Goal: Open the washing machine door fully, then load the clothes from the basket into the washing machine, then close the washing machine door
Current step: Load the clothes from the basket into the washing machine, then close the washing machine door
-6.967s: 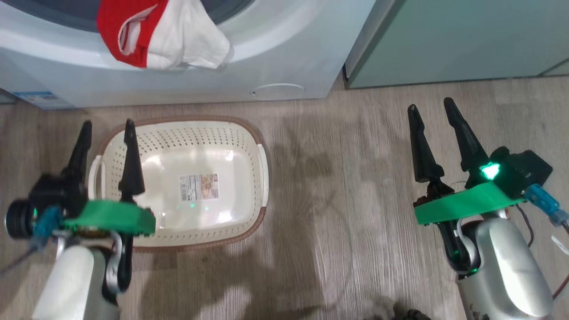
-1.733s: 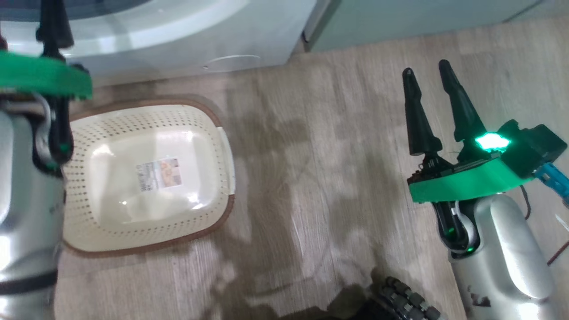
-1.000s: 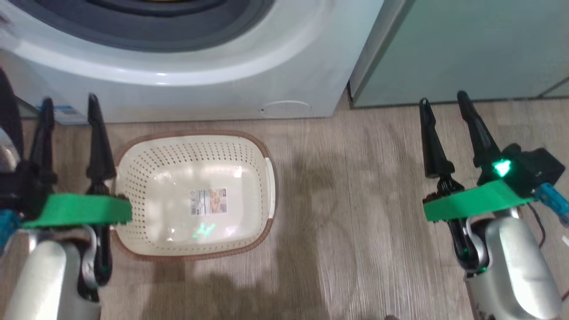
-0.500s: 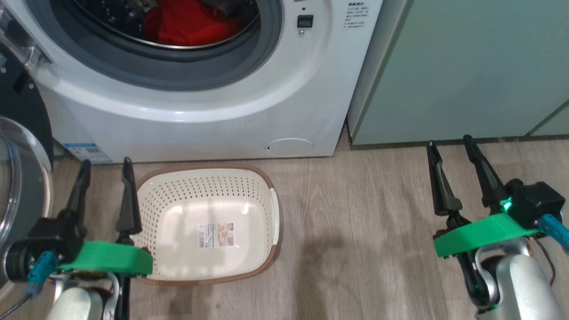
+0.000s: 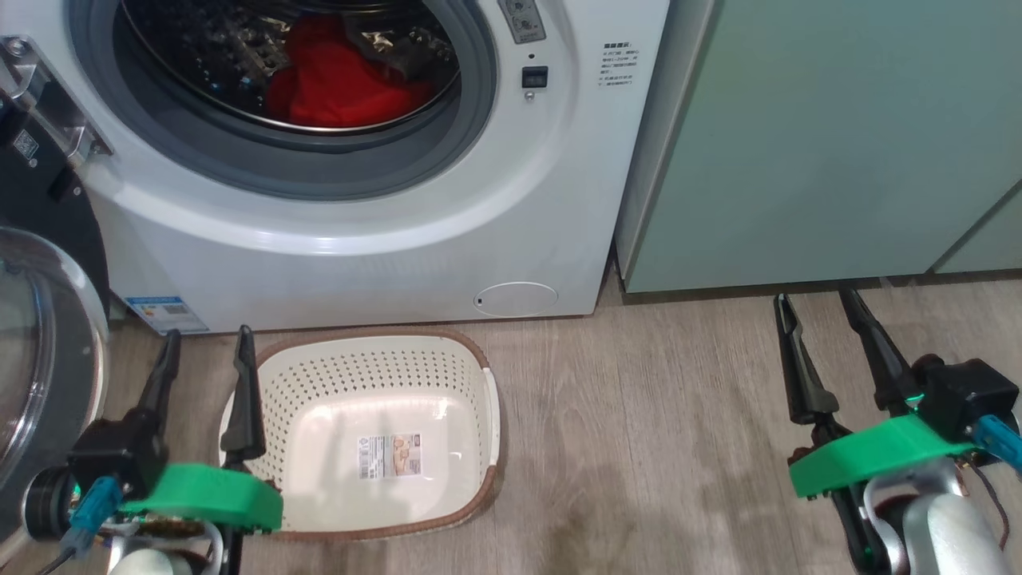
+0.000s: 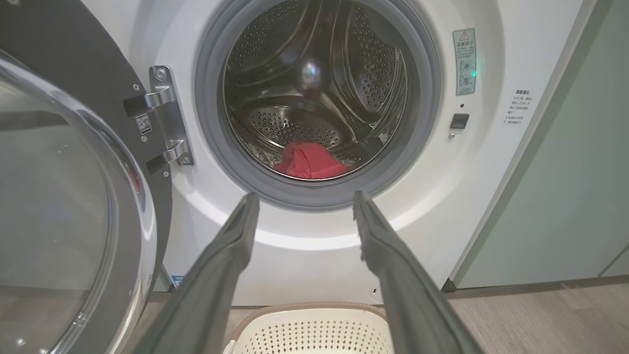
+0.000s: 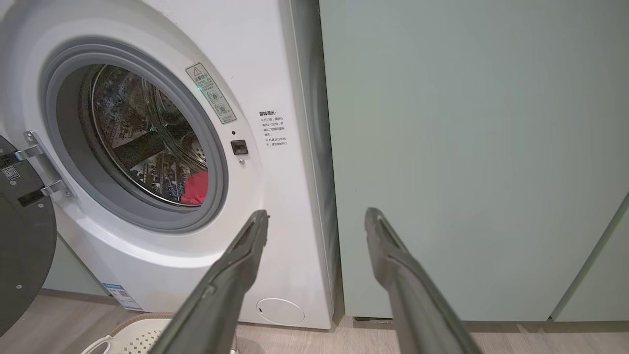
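Inside the steel drum (image 5: 231, 56) of the washing machine (image 5: 359, 239), far left-centre, the clothes (image 5: 335, 84) lie as a red heap at the bottom. Washing machine door (image 5: 40, 351) hangs swung open at the left on its hinge (image 5: 56, 120). Basket (image 5: 359, 371) sits on the wood floor (image 5: 639, 415) just in front of the machine, sticker (image 5: 390, 455) showing. Left gripper (image 5: 208, 334) hovers at the basket's left edge, jaws spread, holding nothing. Right gripper (image 5: 814, 297) hovers well right, near the pale green cabinets (image 5: 798, 144), jaws spread, holding nothing.
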Available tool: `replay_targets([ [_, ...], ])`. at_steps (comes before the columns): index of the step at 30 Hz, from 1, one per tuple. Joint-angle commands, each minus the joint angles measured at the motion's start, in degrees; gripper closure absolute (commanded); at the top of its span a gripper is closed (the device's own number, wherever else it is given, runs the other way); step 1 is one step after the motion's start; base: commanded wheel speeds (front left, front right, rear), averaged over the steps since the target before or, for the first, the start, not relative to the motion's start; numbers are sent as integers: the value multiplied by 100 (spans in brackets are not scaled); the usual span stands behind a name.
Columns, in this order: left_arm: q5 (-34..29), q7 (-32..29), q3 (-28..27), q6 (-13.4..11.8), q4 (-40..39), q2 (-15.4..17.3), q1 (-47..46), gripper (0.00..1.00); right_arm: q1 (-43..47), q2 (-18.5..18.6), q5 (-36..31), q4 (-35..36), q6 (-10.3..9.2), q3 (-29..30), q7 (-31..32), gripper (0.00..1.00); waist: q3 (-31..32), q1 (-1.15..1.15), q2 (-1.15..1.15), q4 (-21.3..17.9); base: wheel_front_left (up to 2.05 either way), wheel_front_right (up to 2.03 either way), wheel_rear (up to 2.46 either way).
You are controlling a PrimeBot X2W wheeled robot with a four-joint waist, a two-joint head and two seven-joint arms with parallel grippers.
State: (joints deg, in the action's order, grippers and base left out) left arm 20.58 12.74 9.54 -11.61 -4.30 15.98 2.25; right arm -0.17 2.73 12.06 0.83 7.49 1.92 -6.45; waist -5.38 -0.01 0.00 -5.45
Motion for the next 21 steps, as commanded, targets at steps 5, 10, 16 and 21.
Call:
replay_targets([
  [5, -79, -61, -156, -73, -167, 160, -165, 0, -33, 15, -68, 298, 0, -115, 63, 0, 16, 1, 0, -16, 0, 0, 0],
  [10, -58, -65, -147, -85, -171, 167, -150, 0, -38, 15, -54, 311, 0, -120, 60, 0, 5, 1, 0, -31, 0, 0, 0],
  [16, -41, -81, -130, -90, -171, 177, -161, 0, -59, 15, -41, 308, 0, -130, 50, 0, -27, 1, 0, -36, 0, 0, 0],
  [21, -27, -91, -107, -91, -156, 187, -166, 0, -66, 15, -29, 288, 0, -135, 32, 0, -16, 1, 0, -45, 0, 0, 0],
])
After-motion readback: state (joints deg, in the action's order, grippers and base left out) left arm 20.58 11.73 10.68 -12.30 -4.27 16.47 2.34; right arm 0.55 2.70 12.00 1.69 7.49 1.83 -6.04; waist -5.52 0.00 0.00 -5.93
